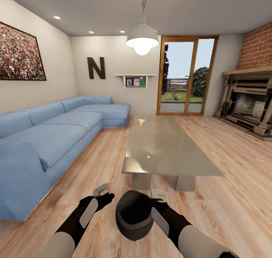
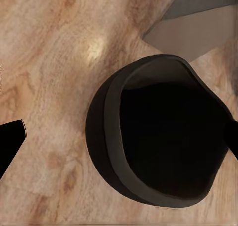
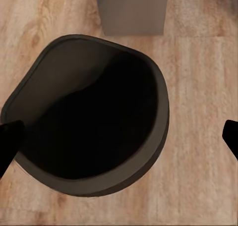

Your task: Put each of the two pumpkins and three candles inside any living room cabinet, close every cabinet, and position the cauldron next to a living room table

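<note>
Head view: black letter "N" [image 1: 96,68] on far wall [image 1: 113,58].

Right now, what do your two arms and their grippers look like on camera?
Both arms are matte black near the wrist with pale grey forearm shells. A light grey oval panel marks each wrist. The left gripper and right gripper end in flat black fingers; no cables visible.

Bright render; pendant lamp [image 1: 142,39] glares, edges warped.

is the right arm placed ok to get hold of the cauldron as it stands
Probably yes: the right gripper hangs open at the cauldron rim, one finger over the mouth, one outside, and nothing lies between them.
</note>
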